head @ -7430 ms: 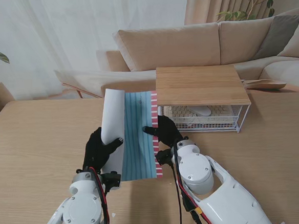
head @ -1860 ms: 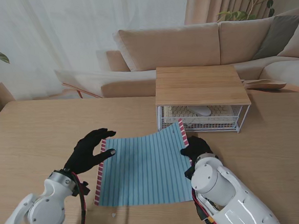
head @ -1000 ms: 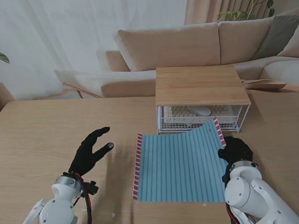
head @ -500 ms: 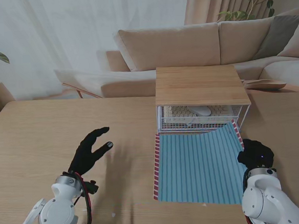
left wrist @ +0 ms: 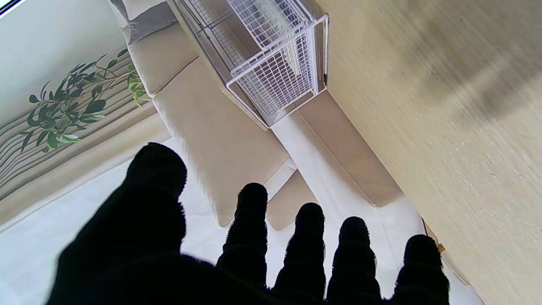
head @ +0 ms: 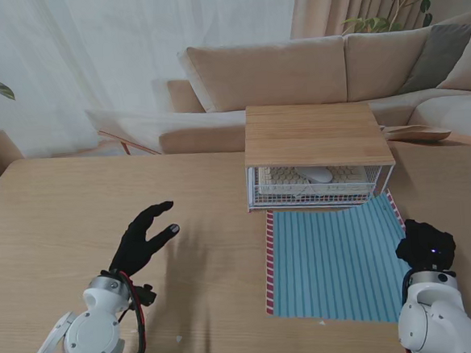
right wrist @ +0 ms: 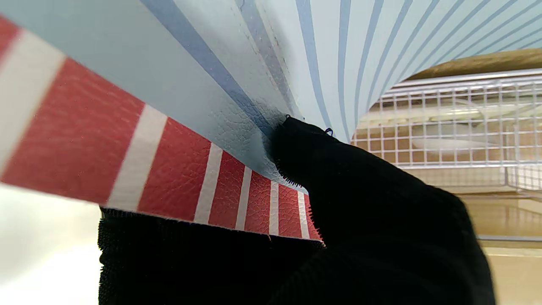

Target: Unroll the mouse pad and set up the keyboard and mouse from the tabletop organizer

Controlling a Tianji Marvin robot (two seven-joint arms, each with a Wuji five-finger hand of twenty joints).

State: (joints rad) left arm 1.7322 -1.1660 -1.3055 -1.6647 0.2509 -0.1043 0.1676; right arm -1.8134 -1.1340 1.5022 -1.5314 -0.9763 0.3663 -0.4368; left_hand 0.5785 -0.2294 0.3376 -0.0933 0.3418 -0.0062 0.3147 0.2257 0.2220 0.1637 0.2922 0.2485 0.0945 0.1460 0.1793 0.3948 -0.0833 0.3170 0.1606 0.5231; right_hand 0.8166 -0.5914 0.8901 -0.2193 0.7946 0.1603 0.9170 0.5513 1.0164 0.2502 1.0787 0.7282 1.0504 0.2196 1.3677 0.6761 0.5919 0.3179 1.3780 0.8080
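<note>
Stand view, looking down. Item: blue-striped leatherette mouse pad with red-and-white banded side edges (head: 334, 262), unrolled and lying nearly flat on the pale wooden table (head: 52, 213), its far edge just in front of the white wire tabletop organizer with a wooden top (head: 319, 158). Right far corner lifted slightly. Right hand (head: 425, 248), black-gloved: pinched shut on the pad's right banded edge; the right wrist view shows a finger (right wrist: 322, 169) pressing the blue face and the rest of the hand under the red band. Left hand (head: 143, 235): fingers spread, holding nothing, hovering over bare table well left of the pad.

Progress, as judged: unrolling done; placement close to finished, release outstanding. Cream keyboard (head: 312, 176) and white mouse (head: 319, 174) both inside the organizer, untouched; both remain to be set out.

Clearances: pad's far edge almost meets the organizer's front. Ample bare table to the left; narrower strip right of the pad.
</note>
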